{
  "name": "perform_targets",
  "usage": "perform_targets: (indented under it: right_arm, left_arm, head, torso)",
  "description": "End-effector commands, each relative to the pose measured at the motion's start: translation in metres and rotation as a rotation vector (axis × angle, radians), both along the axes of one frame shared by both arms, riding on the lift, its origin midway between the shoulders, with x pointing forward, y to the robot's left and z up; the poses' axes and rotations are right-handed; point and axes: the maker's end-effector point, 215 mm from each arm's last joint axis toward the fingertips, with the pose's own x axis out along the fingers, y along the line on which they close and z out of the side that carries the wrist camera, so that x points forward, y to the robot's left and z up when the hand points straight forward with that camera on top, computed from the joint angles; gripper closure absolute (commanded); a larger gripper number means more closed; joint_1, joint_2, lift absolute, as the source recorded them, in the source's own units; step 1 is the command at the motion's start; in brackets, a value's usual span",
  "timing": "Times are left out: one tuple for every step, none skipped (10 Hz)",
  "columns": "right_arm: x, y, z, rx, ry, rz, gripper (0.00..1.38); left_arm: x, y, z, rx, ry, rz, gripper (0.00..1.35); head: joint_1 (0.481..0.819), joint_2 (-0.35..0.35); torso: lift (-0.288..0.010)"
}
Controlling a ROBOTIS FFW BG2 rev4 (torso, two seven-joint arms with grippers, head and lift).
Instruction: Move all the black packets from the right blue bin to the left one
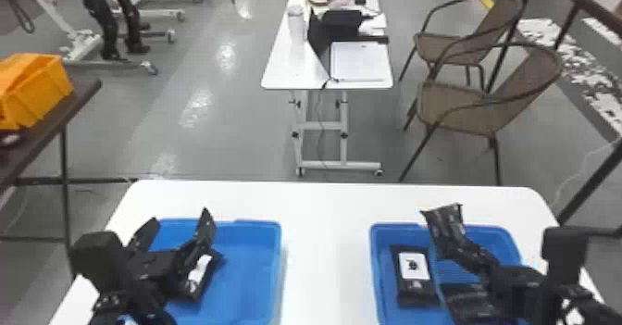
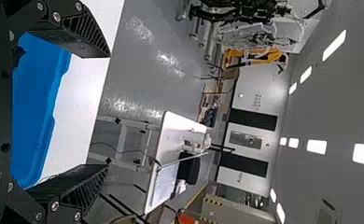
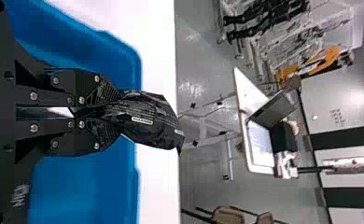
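Under rectangular white ceiling lights, a glossy grey floor is occupied by a white wheeled table and two brown woven armchairs.

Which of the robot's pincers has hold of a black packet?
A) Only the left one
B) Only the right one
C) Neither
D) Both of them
B, because the right pincer is closed on a black packet, while the left pincer is spread wide with nothing gripped.

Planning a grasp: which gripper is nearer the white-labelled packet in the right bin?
Right. The right gripper, holding another packet, is over the right bin, near the labelled packet; the left gripper is farther, over the left bin.
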Motion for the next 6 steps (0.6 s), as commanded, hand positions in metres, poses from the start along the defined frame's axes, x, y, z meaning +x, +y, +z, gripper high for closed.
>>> perform_targets:
  right_arm:
    - [0.023, 0.016, 0.067, 0.003, -0.099, 0.067, 1.08]
    - [0.041, 0.038, 0.099, 0.023, -0.156, 0.138, 1.08]
    - [0.059, 0.073, 0.129, 0.059, -0.203, 0.226, 1.08]
    - [0.069, 0.114, 0.141, 0.099, -0.217, 0.329, 1.08]
    - [0.076, 0.162, 0.148, 0.163, -0.226, 0.457, 1.08]
    - [0.075, 0.205, 0.153, 0.246, -0.228, 0.567, 1.08]
  left_arm:
    - [0.003, -0.006, -0.005, -0.052, 0.02, -0.014, 0.19]
    - [0.009, -0.01, -0.001, -0.09, 0.014, -0.036, 0.19]
    - [0.017, -0.017, 0.009, -0.133, -0.006, -0.053, 0.19]
    - [0.024, -0.023, 0.016, -0.183, -0.016, -0.075, 0.18]
    - [0.032, -0.032, 0.022, -0.264, -0.016, -0.116, 0.18]
    - [0.042, -0.039, 0.038, -0.321, -0.042, -0.164, 0.16]
  head:
    - [0.695, 0.078]
    - [0.695, 0.088]
    - [0.695, 0.1]
    - [0.695, 0.122]
    - [0.695, 0.139]
    - [0.695, 0.177]
  torso:
    - [0.0]
    - [0.0]
    - [0.0]
    - [0.0]
    - [0.0]
    - [0.0]
